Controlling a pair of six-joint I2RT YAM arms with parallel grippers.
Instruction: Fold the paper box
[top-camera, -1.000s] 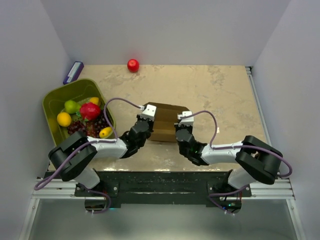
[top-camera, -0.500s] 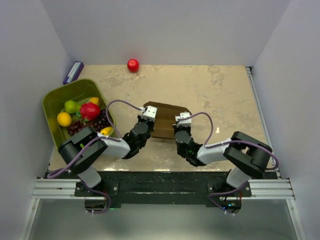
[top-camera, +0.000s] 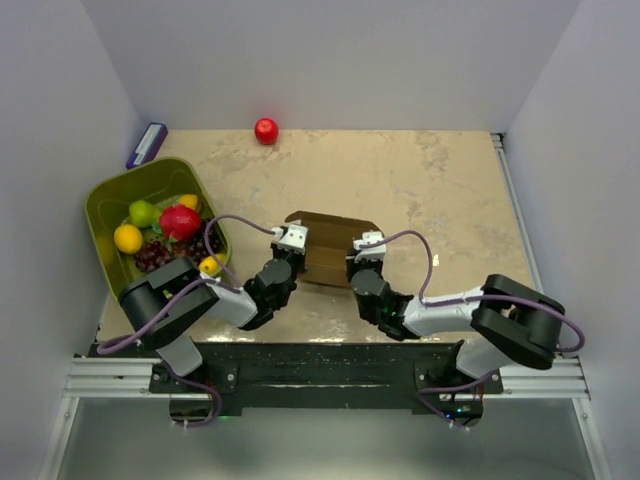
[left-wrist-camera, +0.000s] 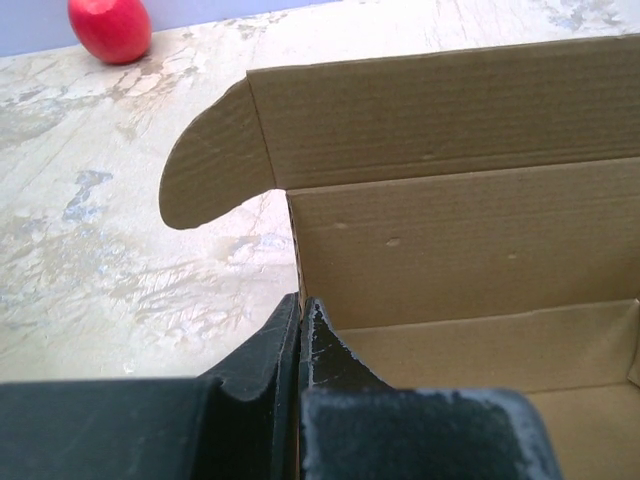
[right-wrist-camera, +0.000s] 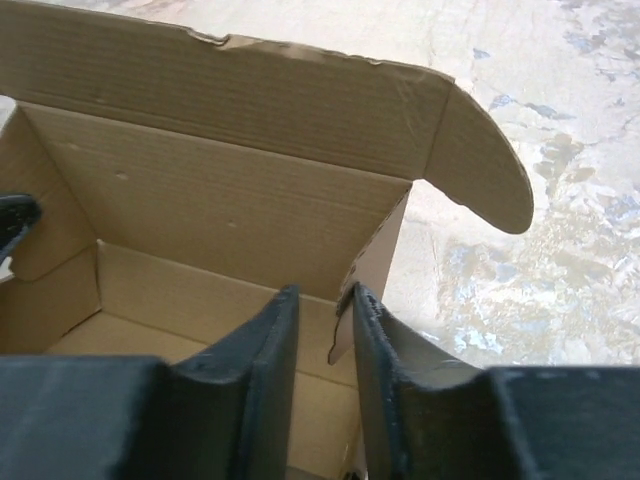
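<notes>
The paper box (top-camera: 333, 250) is brown cardboard, standing open-topped in the middle of the table with its back lid flap raised. My left gripper (top-camera: 291, 240) is shut on the box's left side wall; in the left wrist view the fingers (left-wrist-camera: 301, 303) pinch the thin wall edge of the paper box (left-wrist-camera: 450, 230). My right gripper (top-camera: 366, 243) is open. In the right wrist view its fingertips (right-wrist-camera: 325, 295) straddle the right side wall of the paper box (right-wrist-camera: 220, 200), with a gap showing on the inner side. Rounded tabs stick out at both ends of the lid flap.
An olive-green bin (top-camera: 140, 175) with several fruits stands at the left, close to the left arm's elbow. A red apple (top-camera: 266, 130) lies at the table's back edge, also in the left wrist view as a red apple (left-wrist-camera: 110, 28). A purple-and-white object (top-camera: 147, 144) lies at the back left.
The right gripper has opened off the box's right wall. Both wrists and the box have shifted slightly nearer the bases. The left grip is unchanged.
</notes>
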